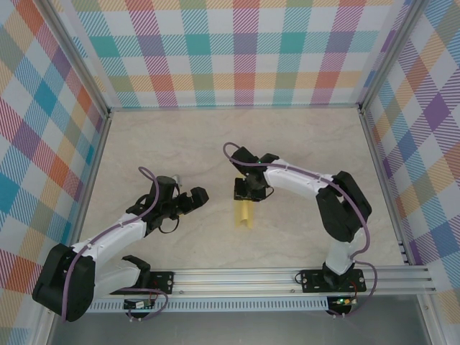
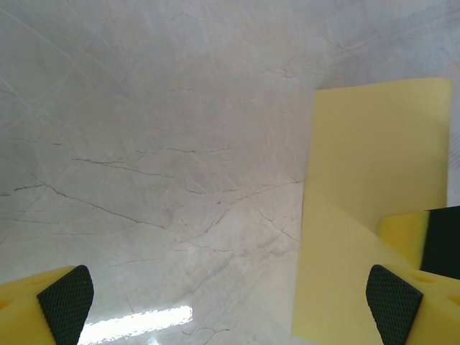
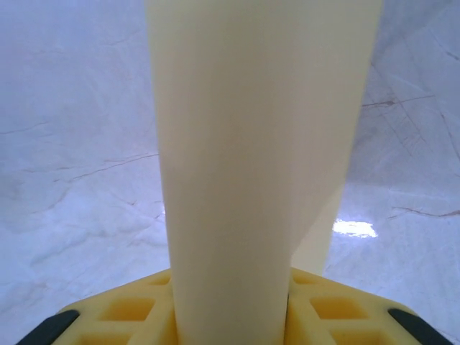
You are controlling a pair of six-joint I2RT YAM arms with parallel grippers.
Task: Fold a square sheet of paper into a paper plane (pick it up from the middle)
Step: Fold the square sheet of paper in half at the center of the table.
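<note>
As right tool (image 1: 248,194) pinches it, paper strip (image 1: 246,215) runs near-to-far, left tool (image 1: 199,196) released.

The sheet of paper (image 1: 245,214) is plain pale yellow, with no print or marks. It is bowed along its length, so from above it looks like a slim strip with rounded sides. Its middle sits right at the right gripper (image 1: 246,195), and one part runs straight out from that gripper toward the near side, ending in a curled lip. Close up from that gripper, the paper (image 3: 251,180) is a smooth curved band, with a second layer showing behind its right edge.
</note>
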